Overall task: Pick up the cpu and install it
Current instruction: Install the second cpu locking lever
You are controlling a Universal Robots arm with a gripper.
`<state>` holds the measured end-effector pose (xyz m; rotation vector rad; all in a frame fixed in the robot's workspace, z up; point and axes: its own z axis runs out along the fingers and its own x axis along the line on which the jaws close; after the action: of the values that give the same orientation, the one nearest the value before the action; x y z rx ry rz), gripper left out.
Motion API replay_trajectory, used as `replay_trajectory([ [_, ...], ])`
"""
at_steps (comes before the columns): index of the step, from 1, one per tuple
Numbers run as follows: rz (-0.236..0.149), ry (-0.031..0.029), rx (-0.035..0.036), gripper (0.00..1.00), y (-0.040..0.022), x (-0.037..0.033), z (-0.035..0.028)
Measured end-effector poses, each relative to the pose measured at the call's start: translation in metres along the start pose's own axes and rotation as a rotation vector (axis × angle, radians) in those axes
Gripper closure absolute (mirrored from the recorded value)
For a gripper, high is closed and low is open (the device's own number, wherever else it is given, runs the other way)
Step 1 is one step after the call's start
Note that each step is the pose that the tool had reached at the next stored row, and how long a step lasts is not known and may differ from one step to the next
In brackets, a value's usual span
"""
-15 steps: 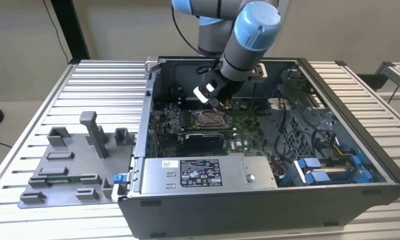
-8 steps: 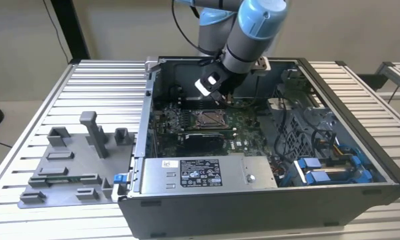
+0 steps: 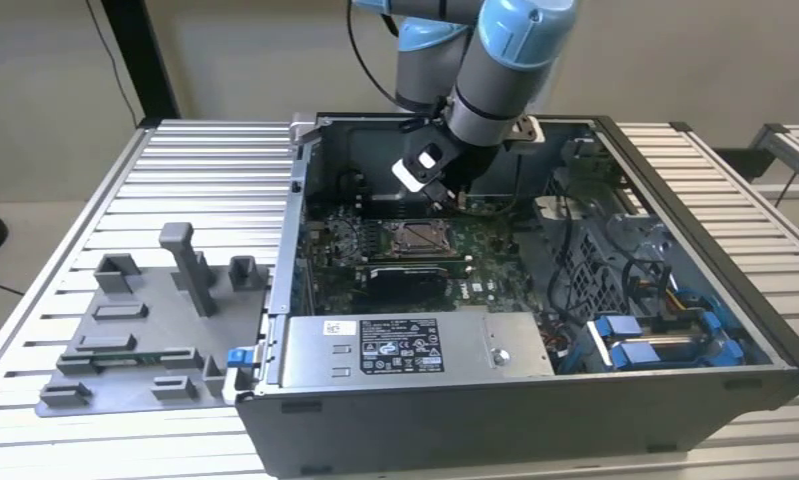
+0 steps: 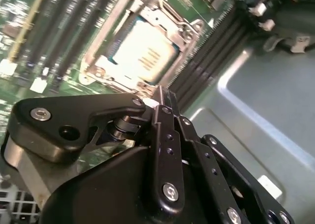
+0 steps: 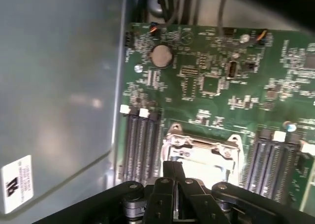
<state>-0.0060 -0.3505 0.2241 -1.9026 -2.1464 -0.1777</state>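
1. Arm (image 3: pixel 486 60): blue and grey, reaching down from above into the open case (image 3: pixel 666 330), over the back part of the motherboard (image 3: pixel 413 250).
2. Gripper (image 3: pixel 442 195): black fingers (image 4: pixel 162 111) pressed together with no gap between them, in both wrist views; nothing held. Its tip hangs just above the socket (image 3: pixel 414 238), close to the socket's far edge in the exterior view.
3. Cpu (image 4: pixel 142 51): silvery-white square, lying flat inside the socket frame (image 4: pixel 106 61) on the motherboard, apart from the fingers. In the first wrist view the fingertips (image 5: pixel 173 172) partly cover it, with a pale patch (image 5: pixel 197 160) of it showing beside them.
4. Socket: square metal frame around the cpu, flanked on two sides by rows of dark memory slots (image 5: pixel 140 145).
5. Coin cell (image 5: pixel 161 55): round, silver, on the green board beyond the socket, near the case wall.
6. Power supply (image 3: pixel 413 345): grey box with a label, along the near side of the case.
7. Drive bays (image 3: pixel 653 335): blue-trimmed, at the exterior view's right, with loose cables above them.
8. Fixture (image 3: pixel 146 320): grey plastic blocks and posts on the slatted table (image 3: pixel 199 180), just beside the case at the exterior view's left.
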Motion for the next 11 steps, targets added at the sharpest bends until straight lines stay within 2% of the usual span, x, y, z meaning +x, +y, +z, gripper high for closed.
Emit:
replay_trajectory([
  [2,0.003,-0.0233,0.0024,1.00,0.0015,-0.0003,-0.0009],
  [4,0.006,-0.0400,0.0039,1.00,0.0042,-0.0001,-0.0030],
  [5,0.007,-0.0458,0.0045,1.00,0.0059,-0.0001,-0.0046],
  [7,0.008,-0.0538,0.0054,1.00,0.0093,0.0005,-0.0091],
  [8,0.009,-0.0559,0.0057,1.00,0.0102,0.0010,-0.0120],
  [10,0.009,-0.0566,0.0058,1.00,0.0102,0.0029,-0.0209],
  [11,0.009,-0.0578,0.0060,1.00,0.0100,0.0030,-0.0229],
])
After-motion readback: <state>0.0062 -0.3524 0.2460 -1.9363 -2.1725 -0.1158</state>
